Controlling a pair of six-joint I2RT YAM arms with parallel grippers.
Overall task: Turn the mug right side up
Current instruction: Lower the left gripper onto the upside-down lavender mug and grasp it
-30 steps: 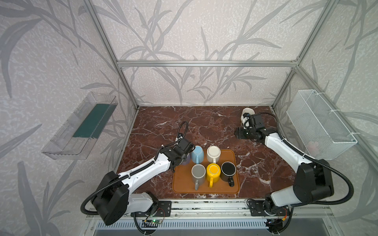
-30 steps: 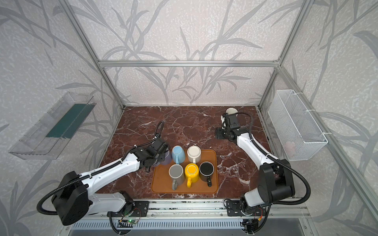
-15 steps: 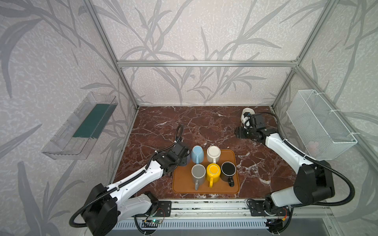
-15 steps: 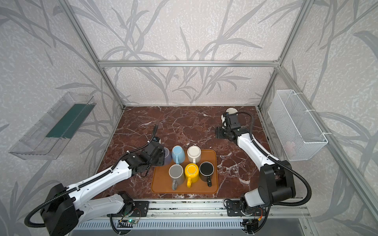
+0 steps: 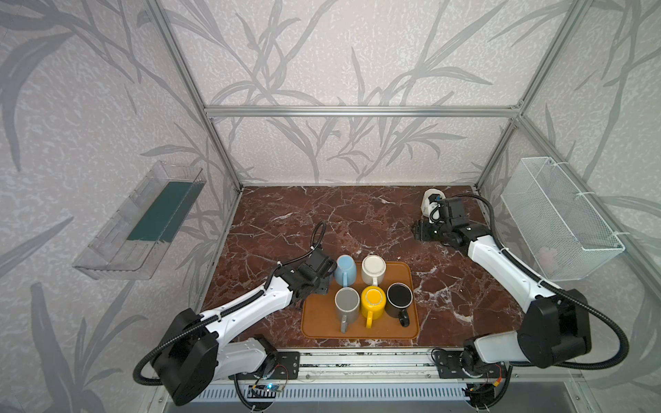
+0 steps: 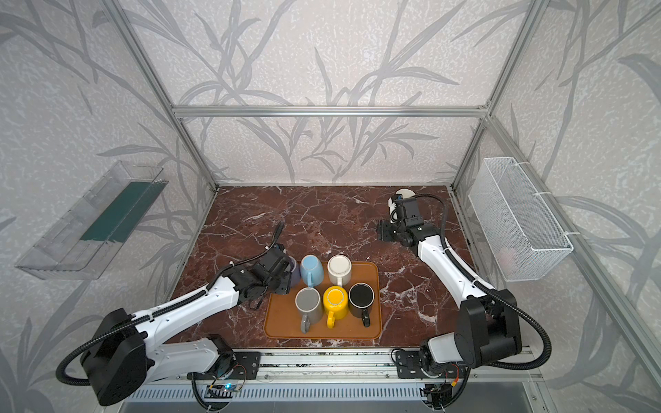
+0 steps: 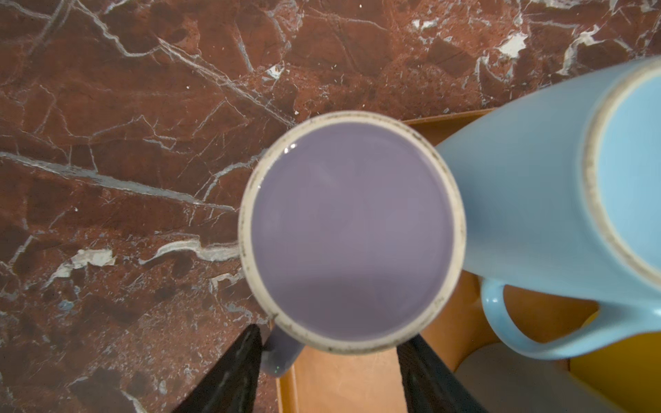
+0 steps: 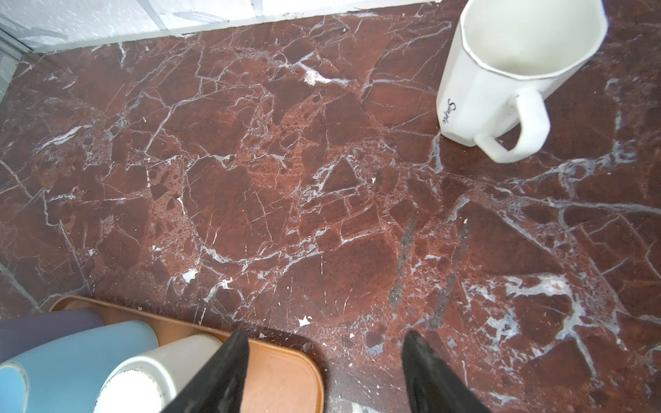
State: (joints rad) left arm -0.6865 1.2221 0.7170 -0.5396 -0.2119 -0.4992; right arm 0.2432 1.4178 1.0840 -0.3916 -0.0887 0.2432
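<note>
A purple mug [image 7: 352, 229] stands upside down, base up, on the back-left corner of the orange tray [image 5: 322, 321]. In a top view only a sliver of the purple mug [image 6: 294, 274] shows beside my left gripper [image 6: 282, 282]. In the left wrist view the left gripper [image 7: 329, 332] is open, with its fingertips just short of the mug. The mug's handle [image 7: 280, 355] lies against one finger [image 7: 246, 357], and nothing is gripped. My right gripper [image 5: 418, 230] hovers open over bare marble at the back right, empty in the right wrist view [image 8: 323, 332].
A light blue mug [image 5: 345, 270] and a cream mug [image 5: 373, 266] stand base up right beside the purple one. Grey [image 5: 347, 300], yellow [image 5: 373, 298] and black [image 5: 400, 295] mugs fill the tray's front row. A white mug [image 8: 508, 71] stands upright at the back right.
My left gripper drew back to the left from the tray's corner, then came in again toward the purple mug. The right arm has risen a little.
</note>
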